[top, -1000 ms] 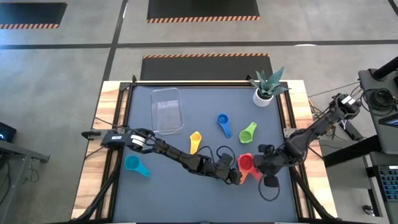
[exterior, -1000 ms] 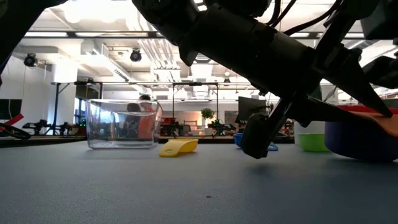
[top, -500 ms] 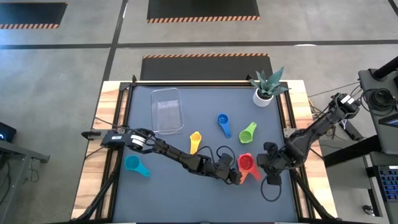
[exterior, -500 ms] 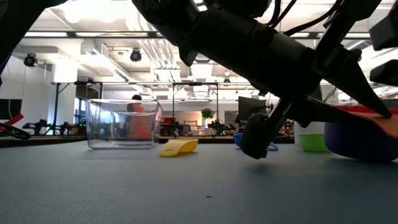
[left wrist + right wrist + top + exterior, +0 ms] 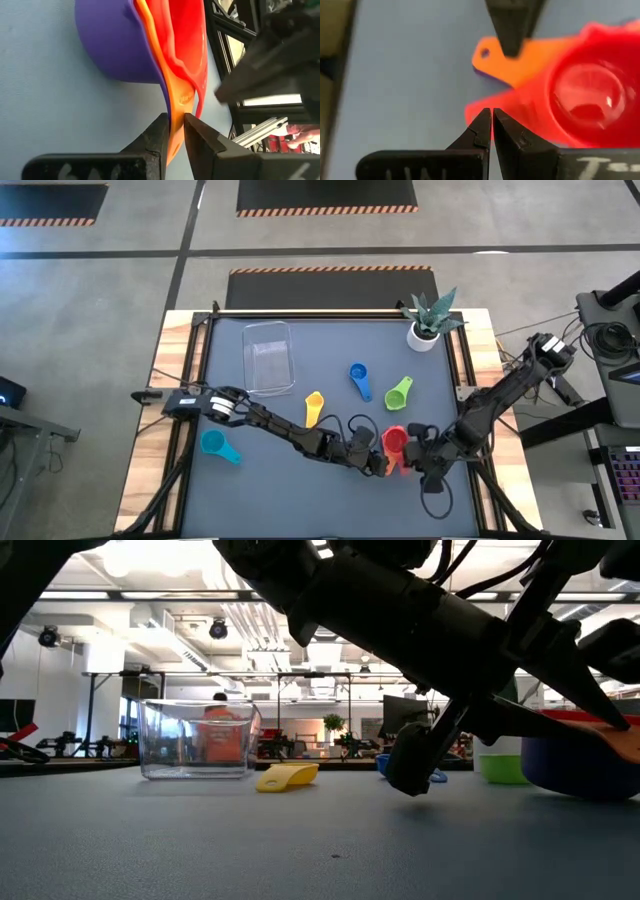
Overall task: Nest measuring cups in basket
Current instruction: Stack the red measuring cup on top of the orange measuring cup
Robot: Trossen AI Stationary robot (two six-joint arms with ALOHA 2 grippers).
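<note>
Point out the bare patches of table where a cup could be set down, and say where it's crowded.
Bare mat lies between the teal cup and the basket, and between the basket and the plant pot. The near-right part is crowded: the left gripper pinches the nested stack, with the right gripper shut beside it.

Both arms (image 5: pixel 290 435) are built of dark, rounded segments, and black cables are looped beside them. White lettering is printed on the black wedge-shaped fingers (image 5: pixel 512 137).

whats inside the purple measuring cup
An orange plastic measuring cup sits nested in the purple plastic measuring cup, and a red plastic measuring cup sits in the orange one. The purple cup's inner floor is covered.
</note>
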